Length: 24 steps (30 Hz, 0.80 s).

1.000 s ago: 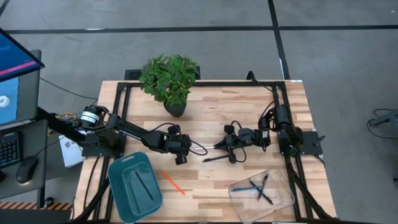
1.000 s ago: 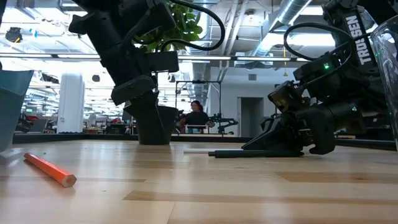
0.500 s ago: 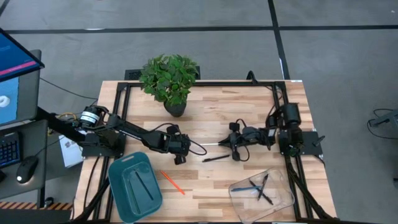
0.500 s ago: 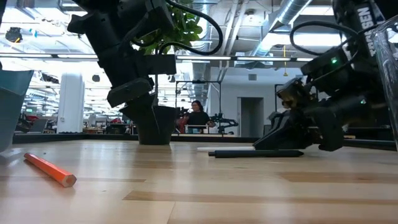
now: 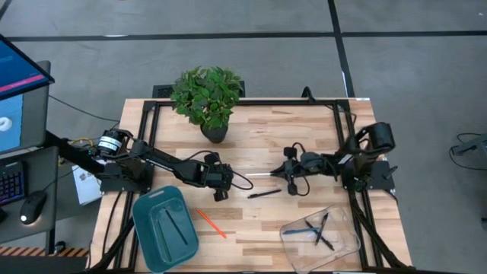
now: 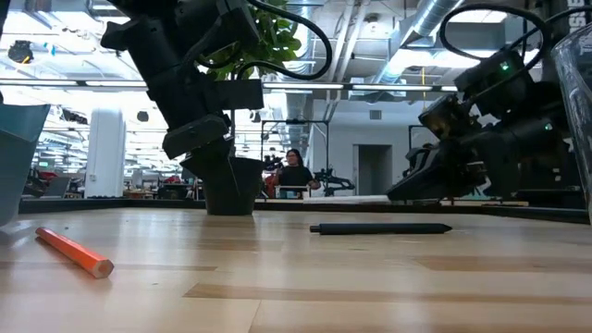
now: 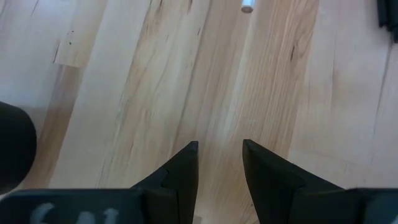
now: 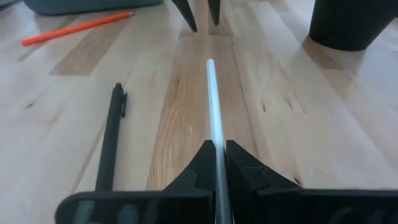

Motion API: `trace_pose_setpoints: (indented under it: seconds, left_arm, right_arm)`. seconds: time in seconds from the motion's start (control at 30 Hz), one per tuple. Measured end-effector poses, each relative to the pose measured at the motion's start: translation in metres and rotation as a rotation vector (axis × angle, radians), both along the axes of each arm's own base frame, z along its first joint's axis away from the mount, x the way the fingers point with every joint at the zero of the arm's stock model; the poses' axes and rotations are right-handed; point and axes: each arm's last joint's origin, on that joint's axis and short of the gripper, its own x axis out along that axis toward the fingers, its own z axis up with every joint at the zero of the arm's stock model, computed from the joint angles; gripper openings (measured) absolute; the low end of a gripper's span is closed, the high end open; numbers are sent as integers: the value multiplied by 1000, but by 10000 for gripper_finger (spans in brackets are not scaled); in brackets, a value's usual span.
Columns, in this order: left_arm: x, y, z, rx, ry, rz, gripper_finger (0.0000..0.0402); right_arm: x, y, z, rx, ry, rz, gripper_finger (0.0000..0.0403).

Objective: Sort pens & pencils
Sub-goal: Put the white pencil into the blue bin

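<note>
Whitish pen point(image 8: 212, 106) clamped in right end effector point(image 8: 219, 163), above table point(image 5: 304, 129)

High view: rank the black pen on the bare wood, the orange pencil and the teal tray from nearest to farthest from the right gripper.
Measured from the right gripper, shut on the whitish pen:
1. Black pen, just in front of it at mid-table.
2. Orange pencil, farther toward the left arm's side, near the front.
3. Teal tray, at the front left corner.

Showing one orange pencil point(image 5: 211, 224), several black pens point(image 5: 264, 194), one whitish pen point(image 8: 214, 118), one teal tray point(image 5: 146, 224), one clear tray point(image 5: 344, 247), one potted plant point(image 5: 207, 99), two arms.
</note>
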Motion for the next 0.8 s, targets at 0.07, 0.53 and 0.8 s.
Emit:
trace_pose_setpoints:
  seconds: [0.07,0.53,0.8]
  left_arm:
    - [0,0,0,0,0,1,117]
    - [-3,-1,-1,26,12,46,117]
    - [-6,-16,-1,31,0,25,117]
  right_arm:
    - [0,0,5,-1,-13,1,35]
    - [-11,-1,37,-28,-11,-19,35]
    - [-20,-1,58,-40,-49,-29,35]
